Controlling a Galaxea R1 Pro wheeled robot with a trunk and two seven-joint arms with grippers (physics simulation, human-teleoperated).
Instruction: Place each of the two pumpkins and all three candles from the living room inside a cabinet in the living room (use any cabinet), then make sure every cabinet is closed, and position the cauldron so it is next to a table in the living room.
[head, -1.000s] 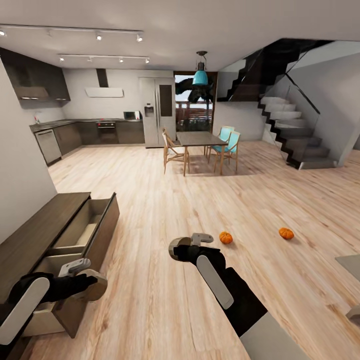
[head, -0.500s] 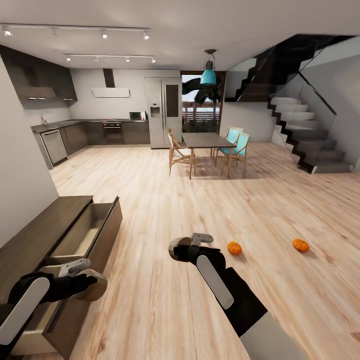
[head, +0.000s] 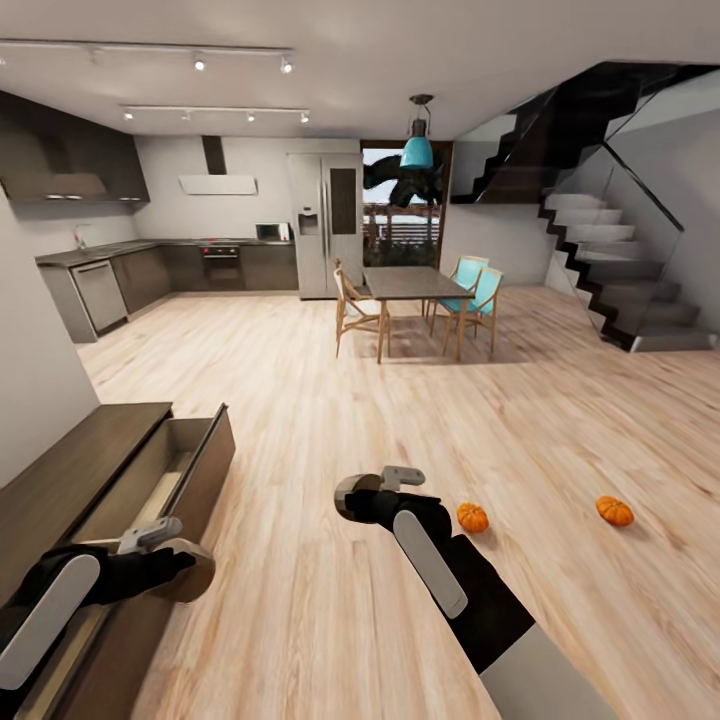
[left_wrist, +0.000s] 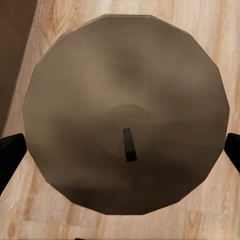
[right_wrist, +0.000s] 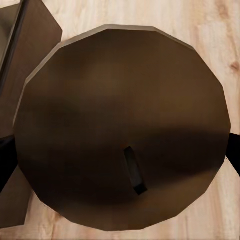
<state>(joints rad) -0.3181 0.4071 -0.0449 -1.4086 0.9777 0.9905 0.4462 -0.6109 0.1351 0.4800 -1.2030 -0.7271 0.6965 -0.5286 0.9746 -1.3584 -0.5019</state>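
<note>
My left gripper (head: 172, 560) is shut on a beige candle (head: 190, 572) low over the floor beside the dark-brown cabinet (head: 70, 480), whose drawer (head: 165, 470) stands open. The left wrist view has that candle's top and wick (left_wrist: 125, 110) between the dark fingertips (left_wrist: 10, 155). Over the bare floor, my right gripper (head: 368, 492) is shut on another candle (head: 348, 496), whose browner top (right_wrist: 120, 125) sits between the fingers (right_wrist: 234, 155) in the right wrist view. Two orange pumpkins (head: 472, 517) (head: 614, 511) lie on the floor to its right. The cauldron is out of view.
A dining table (head: 410, 284) with wooden and teal chairs (head: 478, 295) stands mid-room ahead. Stairs (head: 620, 270) rise at the right, and the grey kitchen units (head: 150, 275) with a fridge (head: 328, 225) line the back. A white wall (head: 30, 370) flanks the cabinet.
The whole view has shifted: the camera moved, so the cabinet sits further left and the pumpkins lower and further right. Both grippers keep their candles and their pose.
</note>
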